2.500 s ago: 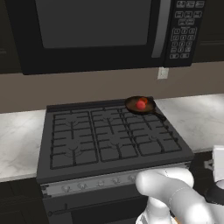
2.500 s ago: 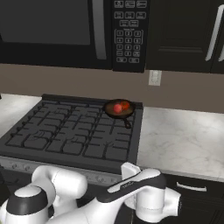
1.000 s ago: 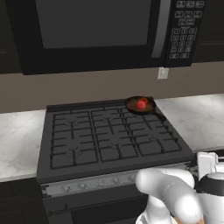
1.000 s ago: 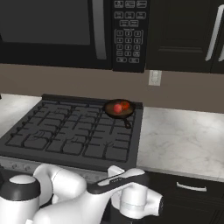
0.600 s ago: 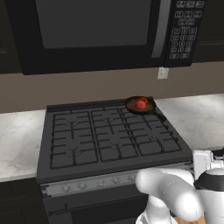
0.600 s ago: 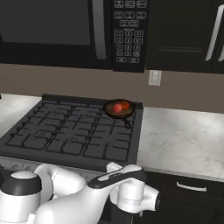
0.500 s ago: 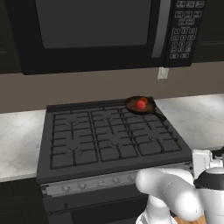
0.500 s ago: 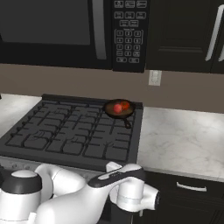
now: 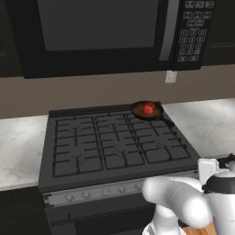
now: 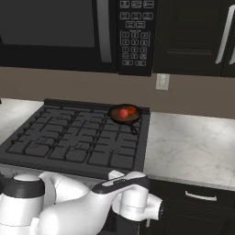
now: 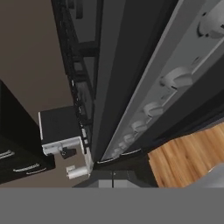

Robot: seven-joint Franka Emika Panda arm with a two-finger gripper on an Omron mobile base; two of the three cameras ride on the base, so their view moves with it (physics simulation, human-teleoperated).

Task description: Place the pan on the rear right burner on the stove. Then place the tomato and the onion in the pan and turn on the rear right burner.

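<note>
the pan (image 9: 147,110) sits on the rear right burner (image 9: 148,115) of the stove (image 9: 87,151), at the back right corner of the black grates, and its thin black handle points toward the front right, over the grate edge. inside the pan lie the tomato (image 9: 147,110), a bright red ball, and just beside it the onion (image 9: 151,105), more orange, a little nearer to the wall; the two look like they touch. from the right base view the same pan (image 10: 125,114) shows the tomato (image 10: 123,113) on the left and the onion (image 10: 131,110) on the right. the white arm is bent low in front of the stove, below the counter edge, with its wrist near the right end of the silver knob strip (image 9: 119,188). in the hand view the camera is rolled, and the knob strip (image 11: 175,83) runs as a diagonal line with a row of small round knobs on it, very close to the hand. the gripper (image 11: 113,174) is at the bottom of this view, its fingers pressed fully together with nothing between them. the microwave (image 9: 101,32) hangs above the stove.
</note>
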